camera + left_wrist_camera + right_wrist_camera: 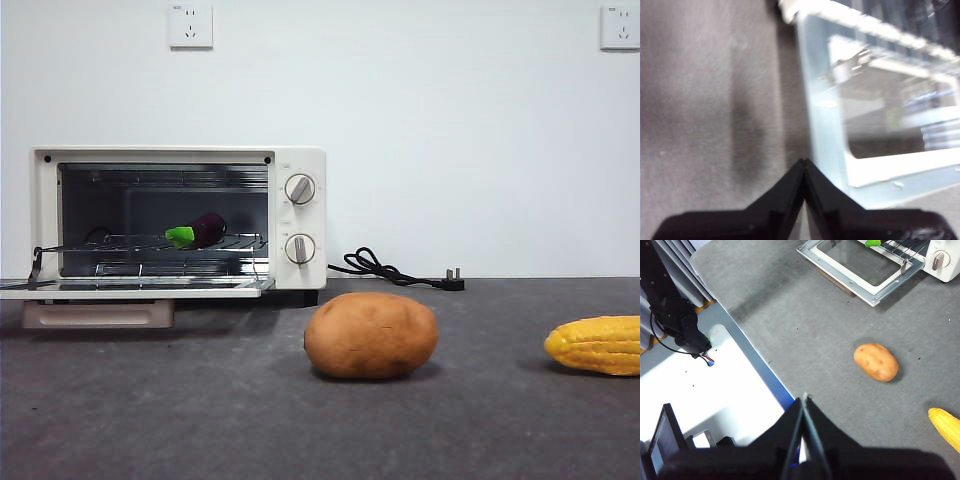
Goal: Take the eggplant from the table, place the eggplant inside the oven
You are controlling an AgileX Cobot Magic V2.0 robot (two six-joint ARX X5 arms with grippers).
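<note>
The dark purple eggplant [203, 230] with its green cap lies on the wire rack inside the cream-white oven [297, 160], whose door [130, 288] hangs open flat. Only the green cap [872, 243] shows in the right wrist view. My left gripper [804, 162] is shut and empty, hovering over the table [700, 100] beside the open glass door [880, 125]. High above the table's near edge, my right gripper [804, 399] is shut with nothing in it. Neither gripper shows in the front view.
A brown potato [371, 335] sits mid-table and a yellow corn cob [597, 344] lies at the right edge. The oven's black power cord [395, 270] trails along the back wall. The table's edge and a white floor area [715, 390] show in the right wrist view.
</note>
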